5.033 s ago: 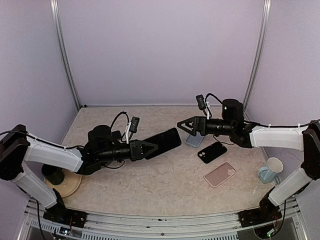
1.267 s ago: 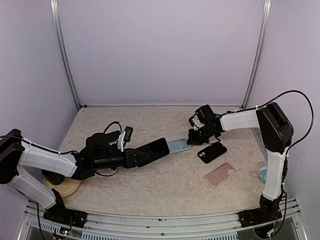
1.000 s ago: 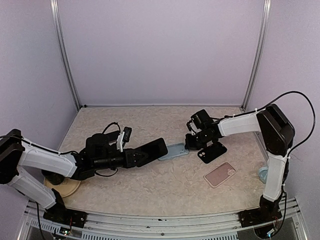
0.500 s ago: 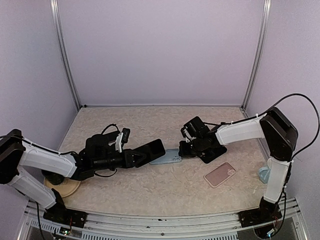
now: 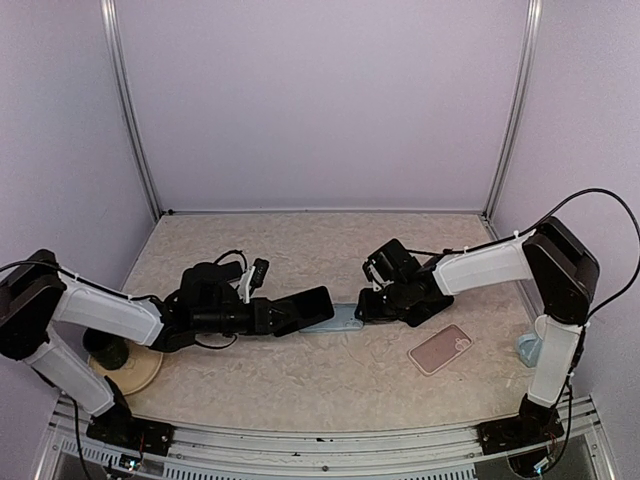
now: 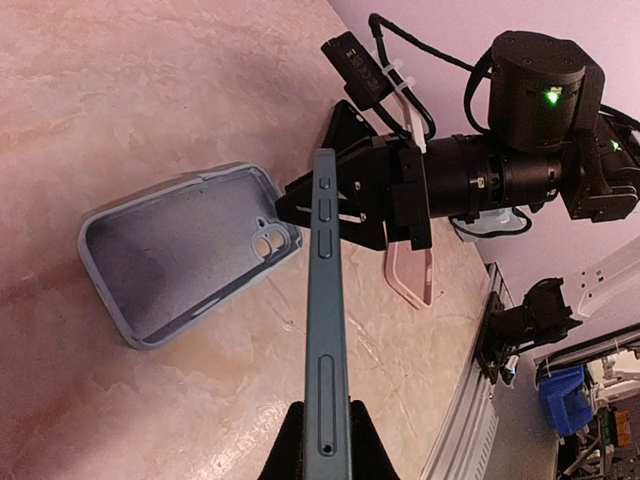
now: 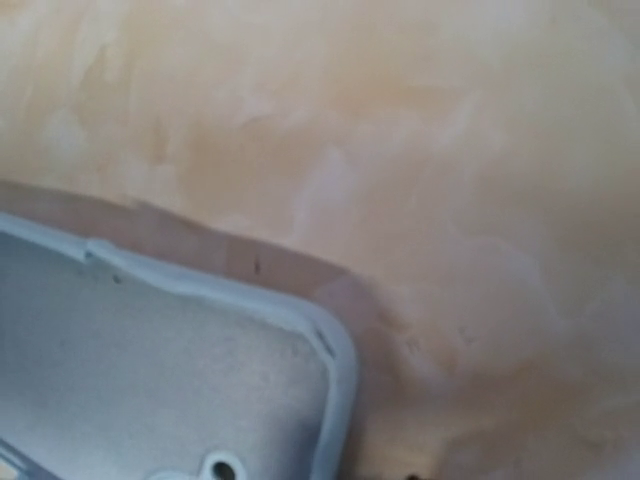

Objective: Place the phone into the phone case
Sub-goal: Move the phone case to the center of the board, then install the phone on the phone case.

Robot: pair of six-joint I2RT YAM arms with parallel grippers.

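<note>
Since the right gripper [image 5: 363, 304] had carried the case [image 5: 341, 318] over and laid it open side up, the phone [image 5: 300, 310], clamped edge-on in the left gripper [image 5: 270, 316], hung at the case's left end, so insertion looked close. Whether the right jaws had released the case could not be told. 1 pink case [image 5: 440, 348] lay right of the case.

Flat on the tabletop [image 5: 300, 250] at centre, open side up, phone case [image 5: 343, 318]; just left, overlapping its end, phone [image 5: 303, 309] on edge in left claw [image 5: 268, 315]; at its right end, right claw [image 5: 362, 308]; further right and nearer the front, second case [image 5: 440, 349].
</note>
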